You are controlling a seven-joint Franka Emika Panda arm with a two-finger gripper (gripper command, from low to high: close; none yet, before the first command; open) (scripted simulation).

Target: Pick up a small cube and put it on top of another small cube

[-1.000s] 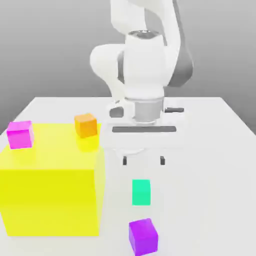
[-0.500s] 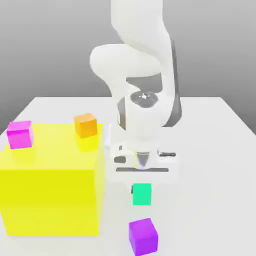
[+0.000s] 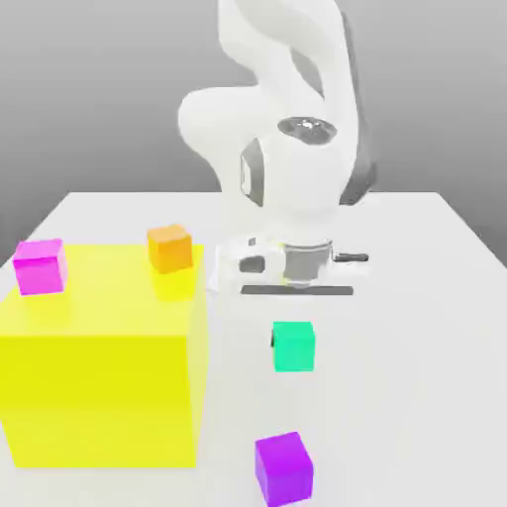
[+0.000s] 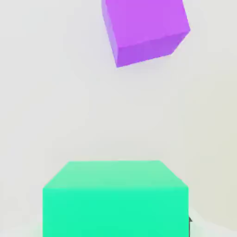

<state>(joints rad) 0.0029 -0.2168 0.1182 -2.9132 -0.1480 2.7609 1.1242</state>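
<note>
So our gripper (image 3: 294,315) is clamped on the teal cube (image 3: 294,346), holding it off the table (image 3: 436,327), right of the yellow block (image 3: 99,396) where the orange cube (image 3: 169,248) sits.

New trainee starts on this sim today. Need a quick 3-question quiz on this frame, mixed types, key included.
1. True or false: the orange cube sits on the big yellow block.
2. The gripper is shut on which cube: A purple, B teal-green, C magenta?
3. Fill in: the cube nearest the exterior view's bottom edge is ____.

Key: 1 true. 2 B, the teal-green cube. 3 the purple cube.
</note>
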